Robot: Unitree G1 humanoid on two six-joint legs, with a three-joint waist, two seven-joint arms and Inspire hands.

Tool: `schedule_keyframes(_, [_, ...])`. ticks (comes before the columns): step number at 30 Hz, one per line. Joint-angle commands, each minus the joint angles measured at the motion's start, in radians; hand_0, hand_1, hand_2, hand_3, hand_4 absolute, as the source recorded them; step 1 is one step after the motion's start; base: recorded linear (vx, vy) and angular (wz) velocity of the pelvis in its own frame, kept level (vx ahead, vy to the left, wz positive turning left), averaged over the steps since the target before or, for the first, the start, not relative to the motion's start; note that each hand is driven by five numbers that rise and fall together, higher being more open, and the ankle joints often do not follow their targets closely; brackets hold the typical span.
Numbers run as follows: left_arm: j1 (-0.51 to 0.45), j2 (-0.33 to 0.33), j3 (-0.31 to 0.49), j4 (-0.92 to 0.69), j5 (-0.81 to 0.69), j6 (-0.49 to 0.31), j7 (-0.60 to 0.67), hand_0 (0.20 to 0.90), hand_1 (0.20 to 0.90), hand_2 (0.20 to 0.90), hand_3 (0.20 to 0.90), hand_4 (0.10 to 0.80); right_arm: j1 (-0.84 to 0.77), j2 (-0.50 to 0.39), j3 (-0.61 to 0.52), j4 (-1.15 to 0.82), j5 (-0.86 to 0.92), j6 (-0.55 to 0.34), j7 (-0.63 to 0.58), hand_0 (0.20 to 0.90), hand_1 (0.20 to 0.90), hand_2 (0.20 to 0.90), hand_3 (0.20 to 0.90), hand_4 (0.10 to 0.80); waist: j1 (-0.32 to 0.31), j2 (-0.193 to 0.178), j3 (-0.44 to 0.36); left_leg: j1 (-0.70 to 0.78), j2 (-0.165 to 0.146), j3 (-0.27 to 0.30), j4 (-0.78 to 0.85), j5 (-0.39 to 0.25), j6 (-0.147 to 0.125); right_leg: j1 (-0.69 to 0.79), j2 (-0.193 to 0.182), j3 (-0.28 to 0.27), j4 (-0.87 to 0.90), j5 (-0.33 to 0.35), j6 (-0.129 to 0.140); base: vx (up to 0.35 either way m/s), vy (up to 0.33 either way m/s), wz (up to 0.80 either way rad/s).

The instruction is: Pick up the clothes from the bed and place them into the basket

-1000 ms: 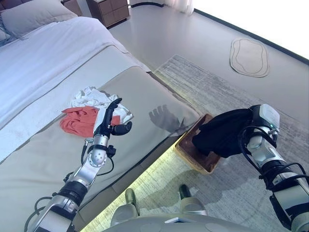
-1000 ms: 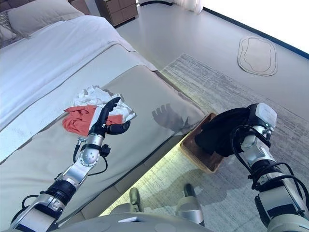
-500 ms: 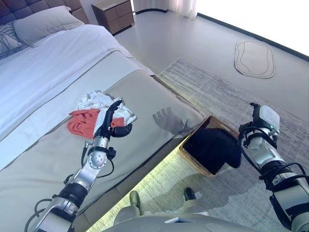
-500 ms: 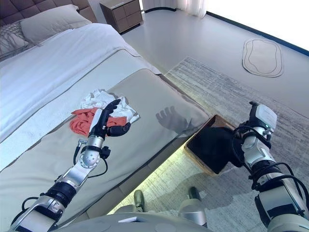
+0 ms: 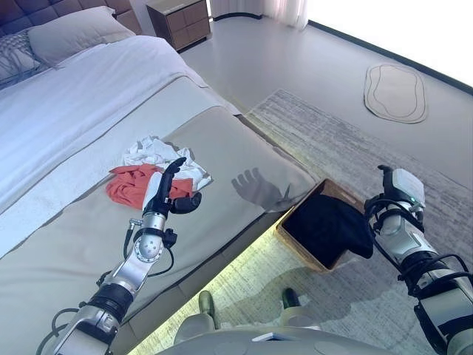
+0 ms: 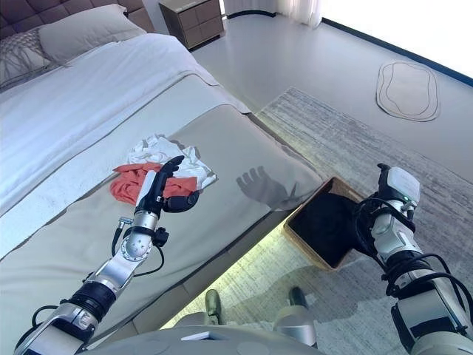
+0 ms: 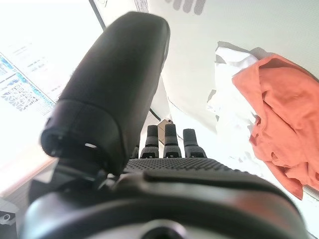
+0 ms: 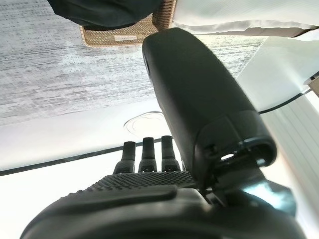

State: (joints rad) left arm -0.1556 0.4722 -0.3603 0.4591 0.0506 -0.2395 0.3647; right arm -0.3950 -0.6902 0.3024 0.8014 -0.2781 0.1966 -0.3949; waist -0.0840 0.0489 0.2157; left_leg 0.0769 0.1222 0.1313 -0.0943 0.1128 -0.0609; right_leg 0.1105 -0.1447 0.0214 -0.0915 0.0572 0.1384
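An orange garment (image 5: 129, 185) and a white garment (image 5: 159, 154) lie bunched together on the bed's beige cover (image 5: 66, 244). My left hand (image 5: 166, 188) is open and empty, hovering just beside them on the near side; they also show in the left wrist view as orange cloth (image 7: 279, 109) and white cloth (image 7: 229, 84). A black garment (image 5: 329, 225) lies in the wicker basket (image 5: 295, 240) on the rug beside the bed and drapes over its right rim. My right hand (image 5: 392, 201) is open and empty, just right of the basket.
A grey rug (image 5: 355, 148) covers the floor under the basket. An oval mat (image 5: 395, 92) lies farther off. A wooden nightstand (image 5: 181, 18) and a pillow (image 5: 74, 29) are at the bed's head. The bed's lit edge (image 5: 222, 262) runs beside the basket.
The black garment has left my right hand and dropped into the basket. My right hand has opened. The camera has shifted slightly.
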Motion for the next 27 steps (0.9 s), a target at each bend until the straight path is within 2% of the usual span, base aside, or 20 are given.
schedule_keyframes(1, [-0.085,0.021,-0.005,0.003,0.009,-0.064,0.063,0.9,0.9,0.9,0.9,0.8,-0.143,-0.085,0.061,-0.078,-0.071,-0.042,-0.087,0.9,0.9,0.9,0.9,0.8,0.041,-0.05,-0.051,0.076,0.05,-0.022,0.007,-0.11,-0.017,-0.044,-0.023,-0.029,0.037,0.023,-0.027,-0.005,0.006,0.05])
schedule_keyframes(4, [-0.084,0.015,-0.011,0.017,0.003,-0.056,0.081,0.9,0.9,0.9,0.9,0.8,-0.209,-0.096,0.106,-0.131,-0.072,-0.041,-0.088,0.9,0.9,0.9,0.9,0.8,0.06,-0.055,-0.052,0.067,0.048,-0.041,0.007,-0.106,-0.019,-0.042,-0.024,-0.045,0.039,0.017,-0.032,-0.008,0.002,0.08])
schedule_keyframes(14, [-0.045,0.026,0.02,0.028,0.017,-0.044,0.124,0.9,0.9,0.9,0.9,0.8,-0.41,-0.125,0.247,-0.177,-0.133,-0.131,-0.083,0.9,0.9,0.9,0.9,0.8,0.156,-0.065,-0.068,0.019,0.032,-0.121,0.007,-0.087,-0.02,-0.039,-0.039,-0.125,0.052,-0.009,-0.043,0.007,0.005,0.26])
schedule_keyframes(21, [-0.012,0.056,0.06,0.021,0.013,-0.053,0.118,0.9,0.9,0.9,0.9,0.8,-0.554,-0.104,0.364,-0.157,-0.163,-0.075,-0.058,0.9,0.9,0.9,0.9,0.8,0.247,-0.063,-0.039,-0.037,0.008,-0.199,0.025,-0.073,-0.015,-0.053,-0.073,-0.21,0.11,-0.044,-0.048,-0.007,0.03,0.38])
schedule_keyframes(27, [-0.013,0.081,0.057,0.008,0.016,-0.106,0.115,0.9,0.9,0.9,0.9,0.8,-0.698,-0.062,0.459,-0.081,-0.182,-0.02,-0.066,0.9,0.9,0.9,0.9,0.8,0.332,-0.041,0.031,-0.119,-0.027,-0.273,0.075,-0.067,-0.01,-0.079,-0.109,-0.289,0.17,-0.073,-0.051,-0.085,0.071,0.47])
